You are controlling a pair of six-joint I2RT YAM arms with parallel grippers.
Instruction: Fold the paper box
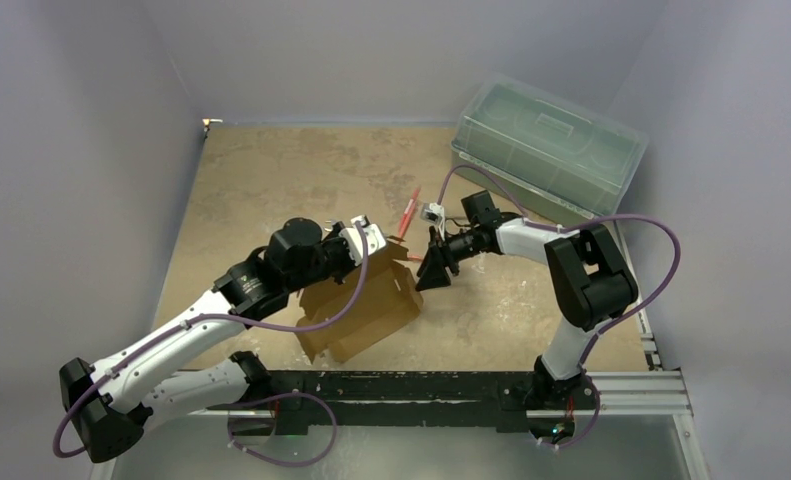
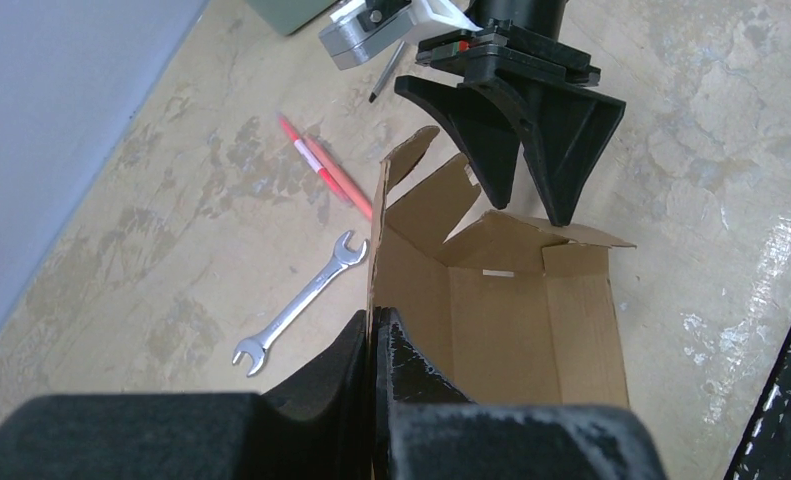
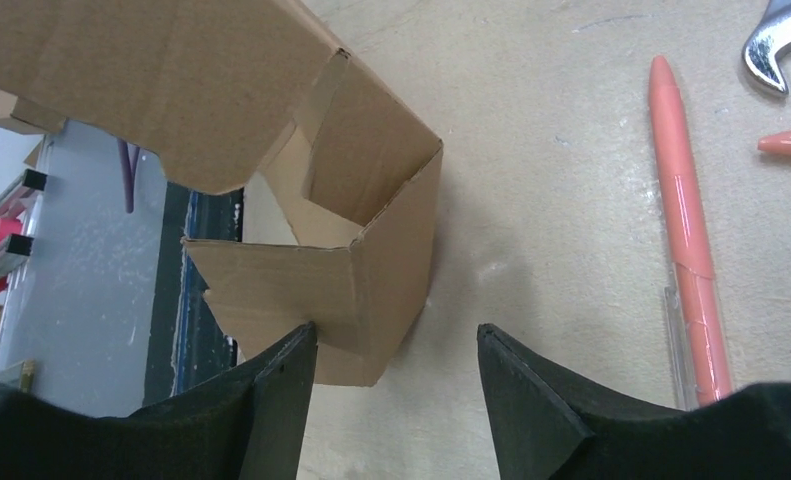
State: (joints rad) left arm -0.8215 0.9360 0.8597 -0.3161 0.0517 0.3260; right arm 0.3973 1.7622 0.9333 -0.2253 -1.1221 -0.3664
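The paper box (image 1: pixel 363 312) is a brown cardboard shell, partly raised, with its end flaps loose and open. My left gripper (image 1: pixel 367 246) is shut on the top edge of one side wall. In the left wrist view that wall runs straight between the closed fingers of the left gripper (image 2: pixel 374 320), and the box's inside (image 2: pixel 506 320) lies open beyond them. My right gripper (image 1: pixel 434 270) is open at the box's far end, tips pointing at the flaps. In the right wrist view a folded corner of the box (image 3: pixel 371 265) sits against the left fingertip of the right gripper (image 3: pixel 396 340); part of the box and table show between the fingers.
A translucent green lidded bin (image 1: pixel 546 148) stands at the back right. Red pens (image 2: pixel 326 172) and a silver wrench (image 2: pixel 296 315) lie on the table behind the box; one pen (image 3: pixel 686 230) is behind and left of my right fingers. A black rail (image 1: pixel 421 388) runs along the near edge.
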